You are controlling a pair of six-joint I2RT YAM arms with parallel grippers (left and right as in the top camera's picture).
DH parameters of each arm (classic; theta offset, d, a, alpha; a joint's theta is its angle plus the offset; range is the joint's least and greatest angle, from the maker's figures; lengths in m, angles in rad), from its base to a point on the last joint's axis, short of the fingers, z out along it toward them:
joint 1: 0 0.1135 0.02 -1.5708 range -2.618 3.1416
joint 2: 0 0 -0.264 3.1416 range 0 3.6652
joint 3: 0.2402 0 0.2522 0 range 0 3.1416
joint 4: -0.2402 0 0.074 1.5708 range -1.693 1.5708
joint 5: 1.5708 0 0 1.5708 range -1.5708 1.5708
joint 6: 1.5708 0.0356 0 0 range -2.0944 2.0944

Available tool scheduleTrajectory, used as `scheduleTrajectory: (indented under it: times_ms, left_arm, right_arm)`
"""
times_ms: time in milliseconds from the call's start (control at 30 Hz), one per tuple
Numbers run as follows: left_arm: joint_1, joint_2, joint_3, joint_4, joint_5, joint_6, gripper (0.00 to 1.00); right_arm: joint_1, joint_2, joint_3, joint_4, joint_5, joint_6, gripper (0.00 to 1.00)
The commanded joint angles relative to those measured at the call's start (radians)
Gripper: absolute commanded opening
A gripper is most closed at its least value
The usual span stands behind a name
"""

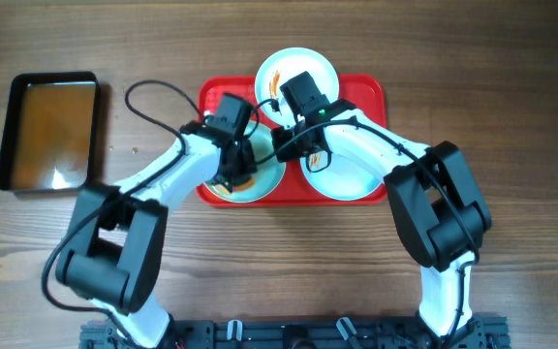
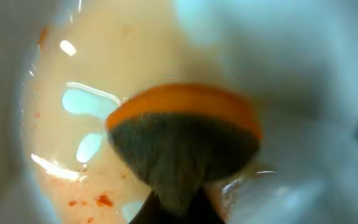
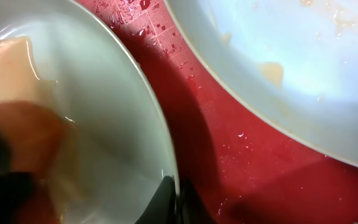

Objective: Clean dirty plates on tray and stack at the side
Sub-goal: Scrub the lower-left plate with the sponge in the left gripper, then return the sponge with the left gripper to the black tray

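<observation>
The left gripper (image 1: 232,171) is reaching down over the left half of the rectangular red plastic tray (image 1: 368,90), into the round pale blue ceramic plate (image 1: 265,182) lying on the tray's front-left part. In the left wrist view, this gripper (image 2: 175,210) is clenching an orange sponge with a dark grey scouring face (image 2: 185,146). Its dark fingers (image 2: 143,214) are pinching the sponge's narrow lower end. The orange side is pressing onto the floor of the pale blue plate (image 2: 135,56), which is holding a thin, shiny orange film with red specks.

The right gripper (image 1: 282,145) is coming in over the middle of the red tray, at the right edge of the same plate. In the right wrist view, this gripper (image 3: 176,200) is nearly closed, its two dark tips straddling and gripping the rim of the pale blue plate (image 3: 104,106). The blurred sponge (image 3: 17,140) is showing inside the plate. The wet red tray (image 3: 229,155) is showing beside the rim. Past it is lying a white plate with crumbs and smears (image 3: 278,56); which tray plate this is, I cannot tell.

A round white plate (image 1: 349,176) is sitting on the tray's front-right part. A round white plate streaked with orange (image 1: 298,64) is overhanging the tray's back edge. A black rectangular pan of brownish liquid (image 1: 51,78) is standing well left of the tray on the wooden table (image 1: 511,78).
</observation>
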Motion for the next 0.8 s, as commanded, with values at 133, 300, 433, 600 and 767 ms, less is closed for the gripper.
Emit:
scheduleTrajectory:
  times_ms: [133,300,433,600,767]
  left_arm:
    - [0.003,0.017,-0.068,-0.020,-0.261,-0.013,0.04]
    - [0.003,-0.021,-0.063,-0.019,-0.491,0.094,0.04]
    - [0.003,-0.111,-0.063,-0.011,-0.580,0.119,0.04]
    - [0.037,-0.328,-0.063,-0.011,-0.514,0.114,0.04]
    - [0.329,-0.520,-0.063,0.016,-0.245,0.115,0.04]
  right_arm:
    - [-0.003,0.047,-0.015,-0.020,0.039,-0.023,0.04]
    - [-0.003,0.047,-0.015,-0.021,0.039,-0.024,0.04]
    - [-0.003,0.047,-0.015,-0.021,0.039,-0.024,0.04]
    - [0.001,0.037,0.030,-0.082,0.035,-0.026,0.04]
    - [0.019,-0.016,0.184,-0.216,0.048,-0.031,0.04]
